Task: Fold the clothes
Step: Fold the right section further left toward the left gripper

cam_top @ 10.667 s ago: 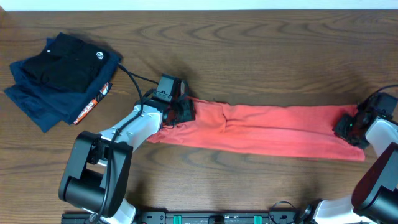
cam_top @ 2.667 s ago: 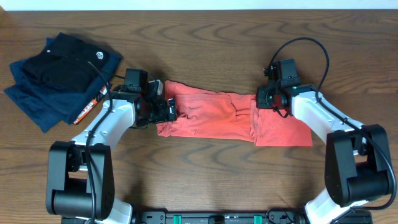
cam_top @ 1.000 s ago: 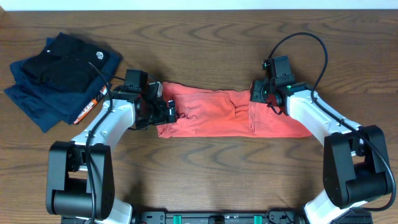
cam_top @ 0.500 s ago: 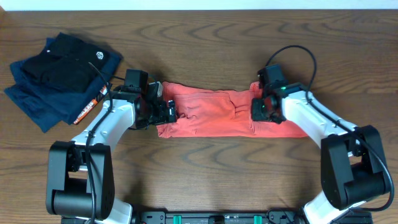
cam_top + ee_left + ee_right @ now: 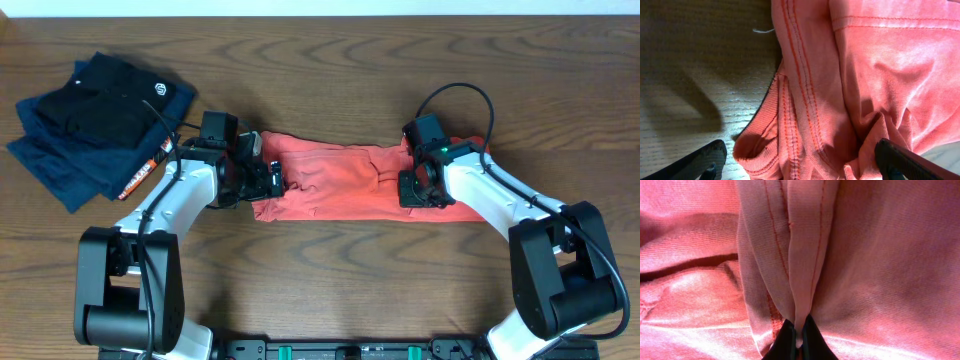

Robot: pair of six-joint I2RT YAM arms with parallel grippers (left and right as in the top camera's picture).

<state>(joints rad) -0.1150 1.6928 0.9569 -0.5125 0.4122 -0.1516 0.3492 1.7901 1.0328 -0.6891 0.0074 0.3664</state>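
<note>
Firmly the right tool [image 5: 796, 336] pinches a hem of the coral T-shirt [image 5: 340, 185]; the left tool [image 5: 800, 152] gapes.

The T-shirt [image 5: 335, 185] is seen as soft, matt knitted cloth with stitched hems; the table [image 5: 350, 80] is finished in dark, grained wood, faintly sheened.

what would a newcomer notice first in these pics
The coral-red T-shirt, bunched into a long band across the middle of the wooden table, grabs the eye first. The right claw is shut on a stitched fold toward its right end, while the left claw hangs open over its left end. A pile of folded navy and black garments sits at the far left.
</note>
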